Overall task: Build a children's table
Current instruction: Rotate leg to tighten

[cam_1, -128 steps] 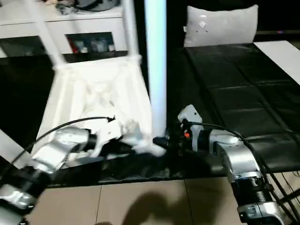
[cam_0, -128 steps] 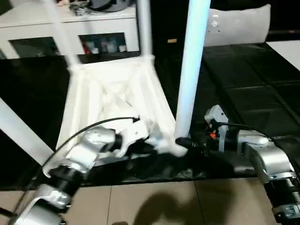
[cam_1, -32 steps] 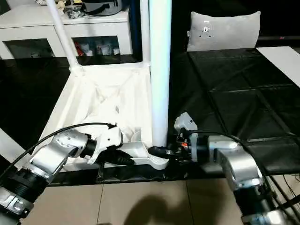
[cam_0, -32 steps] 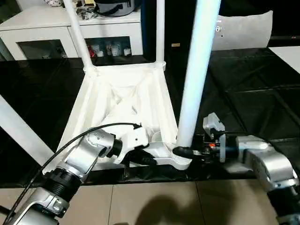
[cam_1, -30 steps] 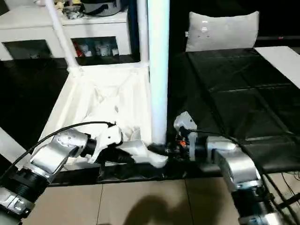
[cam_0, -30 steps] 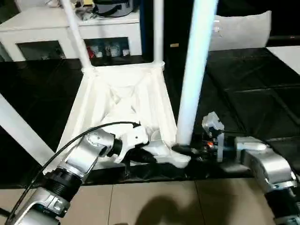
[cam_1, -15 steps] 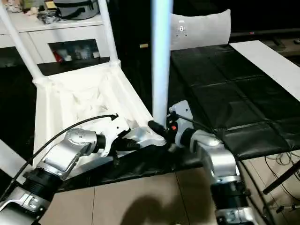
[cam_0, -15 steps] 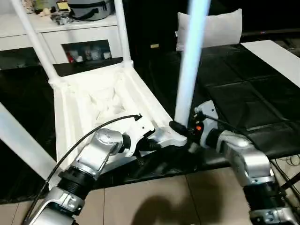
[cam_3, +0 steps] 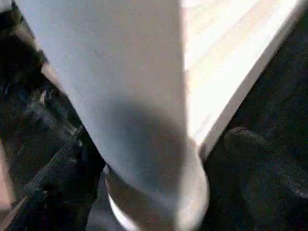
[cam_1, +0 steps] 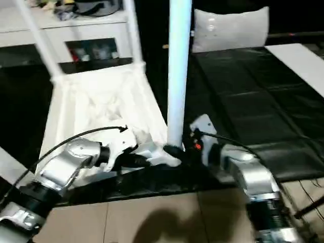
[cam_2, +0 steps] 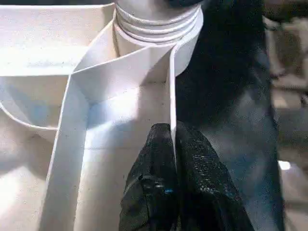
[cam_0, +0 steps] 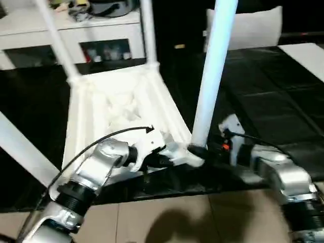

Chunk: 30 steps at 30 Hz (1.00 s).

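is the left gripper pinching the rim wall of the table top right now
Yes: in the left wrist view the left gripper is shut on the thin rim wall of the upturned table top.

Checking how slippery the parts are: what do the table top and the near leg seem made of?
Table top: apparently moulded white plastic, smooth with thin ribs and a ringed corner socket. Near leg: likely the same plastic, a plain smooth tube with soft sheen.

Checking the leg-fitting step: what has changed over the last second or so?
The right gripper has been opening around the base of the near leg. The left gripper stays pinched on the tabletop's rib; the leg still stands in its corner socket.
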Tool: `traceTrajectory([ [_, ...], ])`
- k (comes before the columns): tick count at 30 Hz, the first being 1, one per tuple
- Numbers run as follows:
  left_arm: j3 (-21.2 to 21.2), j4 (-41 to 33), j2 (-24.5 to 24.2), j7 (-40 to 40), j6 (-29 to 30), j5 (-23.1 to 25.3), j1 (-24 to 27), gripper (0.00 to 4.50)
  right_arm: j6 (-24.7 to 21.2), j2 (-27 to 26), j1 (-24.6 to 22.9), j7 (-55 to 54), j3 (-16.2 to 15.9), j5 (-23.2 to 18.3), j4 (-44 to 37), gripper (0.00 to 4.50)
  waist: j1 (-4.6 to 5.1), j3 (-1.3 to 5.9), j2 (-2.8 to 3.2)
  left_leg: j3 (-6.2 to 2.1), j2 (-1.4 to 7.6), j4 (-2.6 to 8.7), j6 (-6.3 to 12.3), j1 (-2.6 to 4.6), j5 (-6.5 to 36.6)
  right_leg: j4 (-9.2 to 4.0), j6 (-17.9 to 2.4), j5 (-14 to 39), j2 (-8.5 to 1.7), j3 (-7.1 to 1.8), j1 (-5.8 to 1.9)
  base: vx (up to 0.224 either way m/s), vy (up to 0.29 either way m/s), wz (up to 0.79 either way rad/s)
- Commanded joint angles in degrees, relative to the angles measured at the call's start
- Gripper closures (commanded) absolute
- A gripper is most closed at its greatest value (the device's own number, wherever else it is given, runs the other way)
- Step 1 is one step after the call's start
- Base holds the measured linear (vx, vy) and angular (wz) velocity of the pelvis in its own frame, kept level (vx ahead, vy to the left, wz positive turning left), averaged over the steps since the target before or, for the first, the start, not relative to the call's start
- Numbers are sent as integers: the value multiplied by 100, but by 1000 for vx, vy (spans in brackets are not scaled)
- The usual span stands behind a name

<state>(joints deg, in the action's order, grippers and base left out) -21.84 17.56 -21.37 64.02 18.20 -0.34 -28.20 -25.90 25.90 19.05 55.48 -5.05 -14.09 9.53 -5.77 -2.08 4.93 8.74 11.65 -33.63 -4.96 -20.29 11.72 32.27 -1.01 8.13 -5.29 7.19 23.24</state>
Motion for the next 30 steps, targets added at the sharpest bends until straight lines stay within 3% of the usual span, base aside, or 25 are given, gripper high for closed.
traceTrajectory([
  [1,-171,-188,-137,432,-145,-48,9,450,59,152,61,319,-24,-70,-53,38,-15,363,-66,29,121,363,496,-36,867,-309,-920,1675,-307,-273,-373,0,0,0],
  [7,-319,-96,-352,823,-297,-10,-70,450,-41,347,70,1049,-120,-388,-92,71,-99,359,-90,45,131,358,506,-17,873,-324,-882,1913,-318,-285,-349,0,0,0],
  [8,-340,-85,-367,863,-308,-6,-81,450,-118,349,74,1100,-120,-445,-82,83,-110,361,-120,45,129,359,503,-21,849,-317,-881,1930,-320,-284,-353,0,0,0],
  [17,-348,-54,-365,941,-362,-32,-104,450,-53,377,70,1438,-258,-517,14,164,-160,349,-127,51,117,354,411,-11,931,-353,-737,2312,-322,-286,-327,0,0,0],
  [24,-361,-24,-342,944,-384,-32,-118,450,69,317,70,1473,-297,-519,86,238,-204,357,-127,52,116,351,405,-8,906,-352,-707,2307,-313,-283,-319,0,0,0],
  [30,-361,-17,-316,905,-393,-30,-94,450,92,321,-9,1526,-315,-532,8,250,-204,356,-130,49,113,352,401,-8,920,-361,-666,2390,-312,-279,-319,0,0,0],
])
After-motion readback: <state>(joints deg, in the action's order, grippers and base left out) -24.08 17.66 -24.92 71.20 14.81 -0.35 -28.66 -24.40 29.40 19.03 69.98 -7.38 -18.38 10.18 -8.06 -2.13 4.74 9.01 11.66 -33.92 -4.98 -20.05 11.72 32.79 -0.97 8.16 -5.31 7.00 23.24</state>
